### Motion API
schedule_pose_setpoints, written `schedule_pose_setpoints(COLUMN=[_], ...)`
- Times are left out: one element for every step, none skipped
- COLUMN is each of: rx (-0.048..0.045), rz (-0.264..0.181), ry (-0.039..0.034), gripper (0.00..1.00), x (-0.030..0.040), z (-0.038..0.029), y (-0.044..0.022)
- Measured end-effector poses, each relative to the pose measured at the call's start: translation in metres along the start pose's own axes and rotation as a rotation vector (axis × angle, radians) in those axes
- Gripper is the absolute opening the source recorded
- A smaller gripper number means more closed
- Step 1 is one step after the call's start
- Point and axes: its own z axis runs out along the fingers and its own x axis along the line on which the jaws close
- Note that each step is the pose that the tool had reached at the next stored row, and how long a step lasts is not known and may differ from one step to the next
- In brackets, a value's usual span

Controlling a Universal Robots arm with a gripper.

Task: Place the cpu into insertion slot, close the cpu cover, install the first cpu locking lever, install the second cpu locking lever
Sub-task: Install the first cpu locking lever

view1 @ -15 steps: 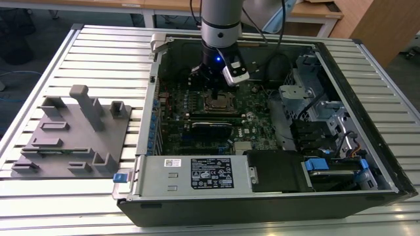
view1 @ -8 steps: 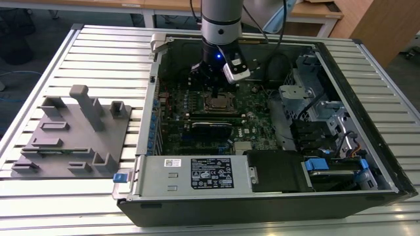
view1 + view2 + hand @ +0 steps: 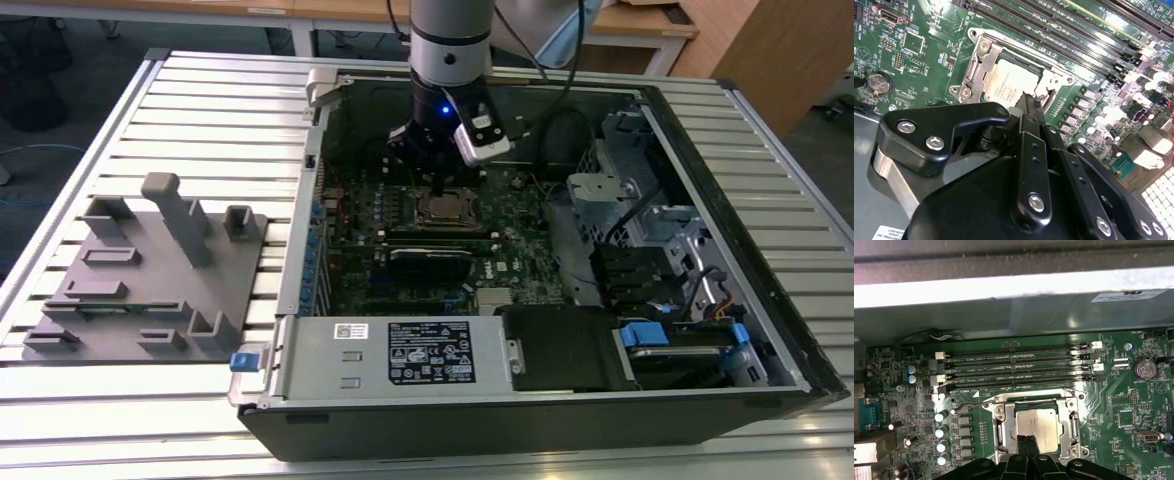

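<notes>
Beyond the labelled power supply (image 3: 427,352) at the case's near edge, the cpu (image 3: 1037,426) is seen seated in the insertion slot (image 3: 1035,404), seemingly framed by the cpu cover (image 3: 1073,427). The gripper (image 3: 1026,441), its fingers pressed together, is pointed straight down at the cpu's edge. The arm (image 3: 450,40) is held upright over the case's far side.

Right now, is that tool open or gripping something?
The tool: closed, nothing seen held in it, its tip over the cpu.
</notes>
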Motion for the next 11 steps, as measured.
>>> schedule_pose_setpoints(rx=[0.0001,0.0002,0.0003,0.0002,0.0002,0.0003,0.0004,0.0004,0.0004,0.0003,0.0004], rz=[0.0,0.0,0.0,0.0,0.0,0.0,0.0,0.0,0.0,0.0,0.0], ry=[0.0,0.0001,0.0002,0.0001,0.0001,0.0001,0.0002,0.0002,0.0002,0.0001,0.0002], gripper=[0.1,0.1,0.1,0.1,0.1,0.1,0.1,0.1,0.1,0.1,0.1], x=[0.0,0.0,0.0,0.0,0.0,0.0004,0.0011,0.0023,0.0037,0.0052,0.0068], z=[-0.0001,-0.0002,-0.0002,-0.0002,-0.0002,-0.0003,-0.0003,-0.0004,-0.0004,-0.0005,-0.0005], y=[0.0,0.0,0.0,0.0,0.0,-0.0001,-0.0002,-0.0003,-0.0004,-0.0005,-0.0007])
